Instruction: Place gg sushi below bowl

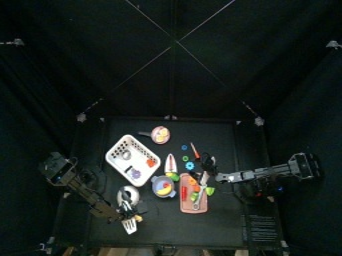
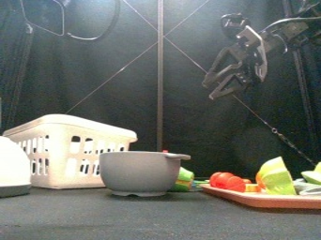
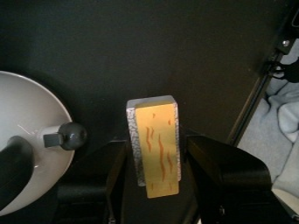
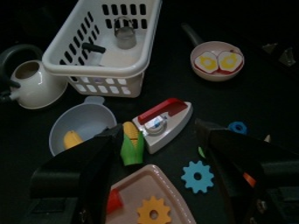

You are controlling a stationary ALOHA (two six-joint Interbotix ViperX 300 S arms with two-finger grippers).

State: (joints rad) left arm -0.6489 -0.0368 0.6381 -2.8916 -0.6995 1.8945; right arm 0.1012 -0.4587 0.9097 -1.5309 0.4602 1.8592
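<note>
The gg sushi is a yellow slab with grey sides lying on the black table. My left gripper is open, one jaw on each side of the sushi with narrow gaps. In the top view the left gripper is at the table's front left, left of and nearer the front edge than the bowl. The bowl has a bluish-grey rim and a yellow toy inside. My right gripper is open and empty, hanging high above the table.
A white kettle stands right beside the sushi. A white basket sits behind the bowl, with an orange-pink dish further back. A pink tray with toy food lies right of the bowl. A red-and-white piece lies between them.
</note>
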